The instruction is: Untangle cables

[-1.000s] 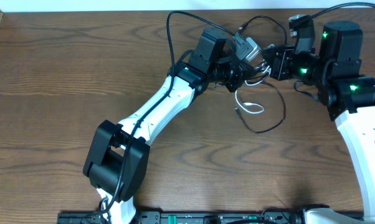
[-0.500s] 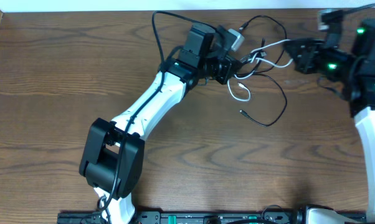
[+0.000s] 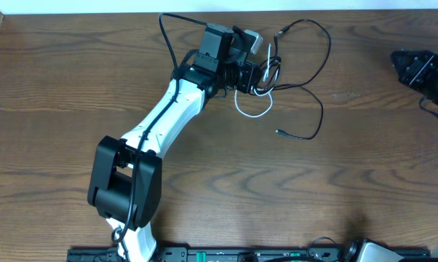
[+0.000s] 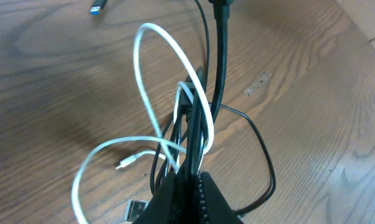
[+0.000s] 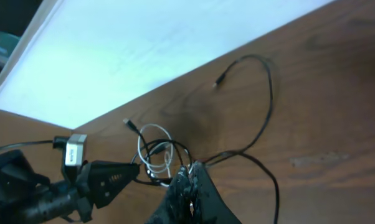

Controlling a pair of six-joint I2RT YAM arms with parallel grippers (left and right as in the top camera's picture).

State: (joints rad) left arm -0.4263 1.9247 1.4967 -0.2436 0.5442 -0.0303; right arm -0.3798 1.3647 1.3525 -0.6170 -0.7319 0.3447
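Overhead, my left claw [image 3: 257, 75] is pinching the tangled thin white cable [image 3: 252, 114] and thin black cable [image 3: 306, 137]; my right claw [image 5: 190, 173] is sitting closed.

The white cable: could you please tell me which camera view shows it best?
The left wrist view: the white cable fills the frame, loops and plug clear, running into the shut left tool. Overhead shows a small loop beside that tool; the right wrist view shows a small, distant coil.

Thin white cable [image 4: 153, 26] curls in 1 small loop, tangled with thin black cable [image 3: 321, 110], which sprawls in wide loops across the wood.
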